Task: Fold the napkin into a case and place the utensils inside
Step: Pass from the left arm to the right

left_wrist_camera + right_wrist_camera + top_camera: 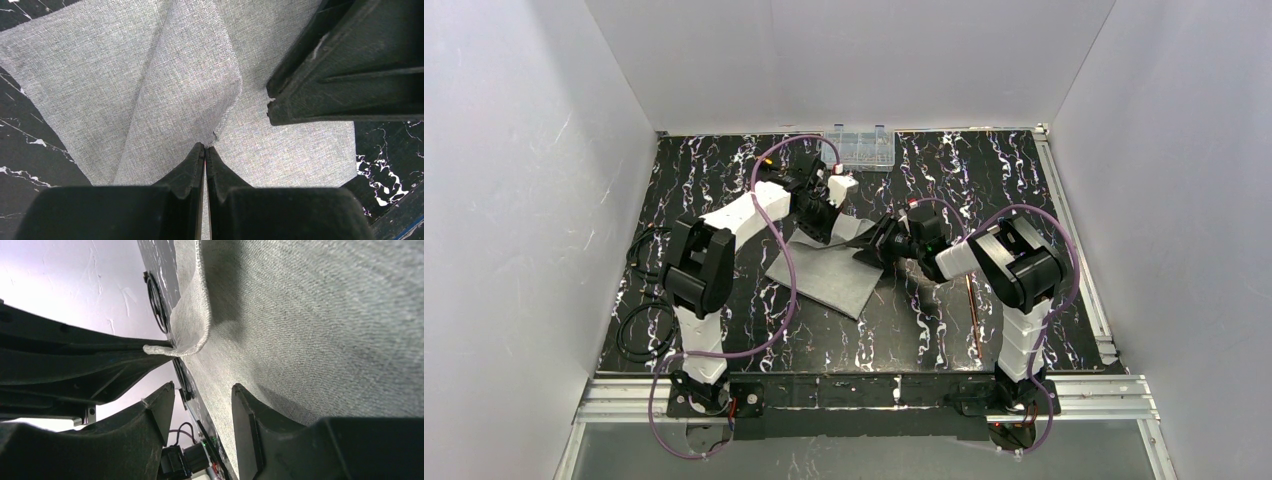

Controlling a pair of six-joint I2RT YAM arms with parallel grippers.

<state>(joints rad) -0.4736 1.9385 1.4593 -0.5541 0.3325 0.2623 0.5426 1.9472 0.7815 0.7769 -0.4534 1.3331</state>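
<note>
The light-grey napkin point(824, 277) lies partly folded on the black marbled table, with its far corner lifted. My left gripper point(828, 224) is shut on that raised corner; in the left wrist view its jaws point(206, 146) pinch the cloth point(150, 85) at a frayed edge. My right gripper point(870, 245) is open right beside it at the napkin's right edge; in the right wrist view point(200, 390) nothing is between its jaws, and the cloth point(310, 325) lies next to one finger. Thin copper utensils point(970, 310) lie on the table to the right, near the right arm.
A clear plastic compartment box point(861, 147) stands at the table's far edge. Black cable loops point(639, 330) lie at the left edge. White walls enclose the table on three sides. The two grippers are very close together over the napkin's far corner.
</note>
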